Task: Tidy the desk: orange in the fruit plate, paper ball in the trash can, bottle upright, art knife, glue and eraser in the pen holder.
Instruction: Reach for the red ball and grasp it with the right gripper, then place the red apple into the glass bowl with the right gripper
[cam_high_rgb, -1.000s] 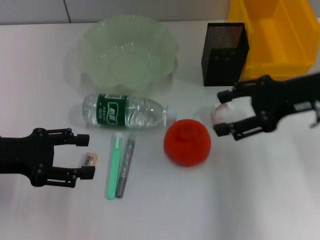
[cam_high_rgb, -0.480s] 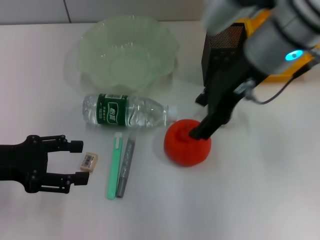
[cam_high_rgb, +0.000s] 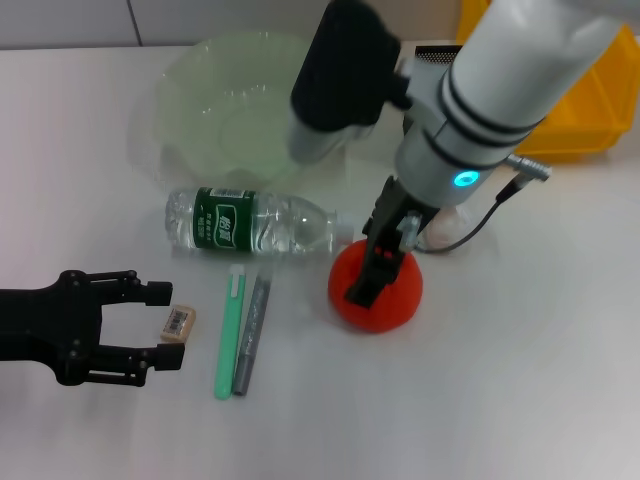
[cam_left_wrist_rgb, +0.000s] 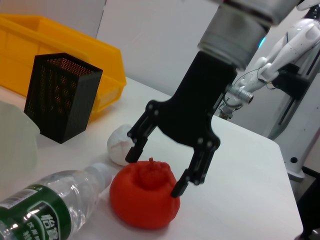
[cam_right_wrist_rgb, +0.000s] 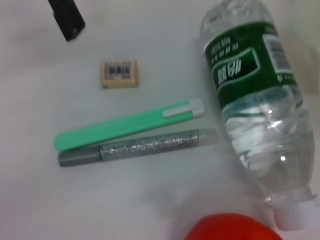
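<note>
The red orange (cam_high_rgb: 392, 298) sits at mid desk. My right gripper (cam_high_rgb: 372, 268) hangs over it, open, its fingers straddling the fruit's top (cam_left_wrist_rgb: 153, 173). The white paper ball (cam_high_rgb: 441, 226) lies just behind the orange, half hidden by the right arm. The bottle (cam_high_rgb: 250, 222) lies on its side. Nearer to me lie the green art knife (cam_high_rgb: 229, 331), the grey glue (cam_high_rgb: 252, 335) and the tan eraser (cam_high_rgb: 180, 320). My left gripper (cam_high_rgb: 164, 325) is open, its tips just short of the eraser. The fruit plate (cam_high_rgb: 215, 85) stands at the back.
The black mesh pen holder (cam_left_wrist_rgb: 62, 95) stands behind the paper ball, with the yellow trash can (cam_high_rgb: 590, 95) at the back right. My white right arm covers much of the back middle in the head view. The bottle's cap (cam_right_wrist_rgb: 295, 215) points toward the orange (cam_right_wrist_rgb: 230, 227).
My right arm left the paper ball, swung forward and now hangs open over the orange. My left gripper drew back slightly, so the eraser lies just past its tips.
</note>
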